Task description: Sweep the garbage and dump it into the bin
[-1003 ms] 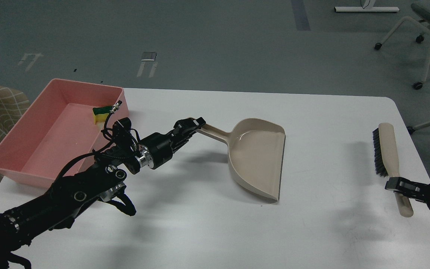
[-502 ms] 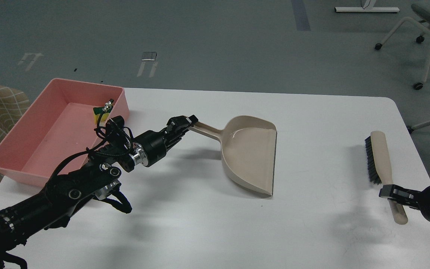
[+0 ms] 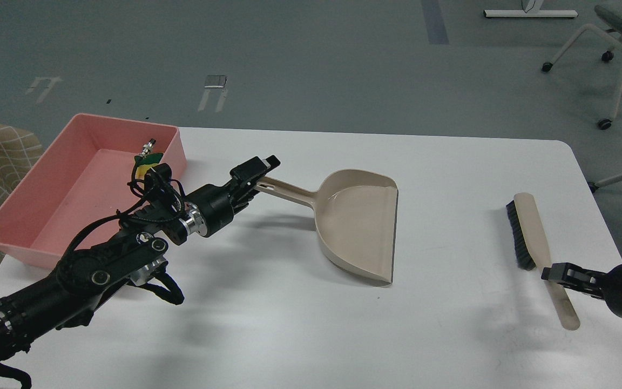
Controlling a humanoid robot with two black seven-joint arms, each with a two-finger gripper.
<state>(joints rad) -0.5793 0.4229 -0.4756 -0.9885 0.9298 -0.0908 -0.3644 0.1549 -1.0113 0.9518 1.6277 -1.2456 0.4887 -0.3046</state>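
Lying in the pink bin [image 3: 46, 210], yellow-green sponge [image 3: 146, 165]; both grippers' fingers visible.

The bin [image 3: 46, 200] is a shallow pink tray with a rounded rim. It sits flat on the white worktop [image 3: 300, 324], at about 9 o'clock, by the far left corner. A small yellow sponge chunk [image 3: 142, 168] with a dark green top lies inside it, near its right wall, partly hidden.
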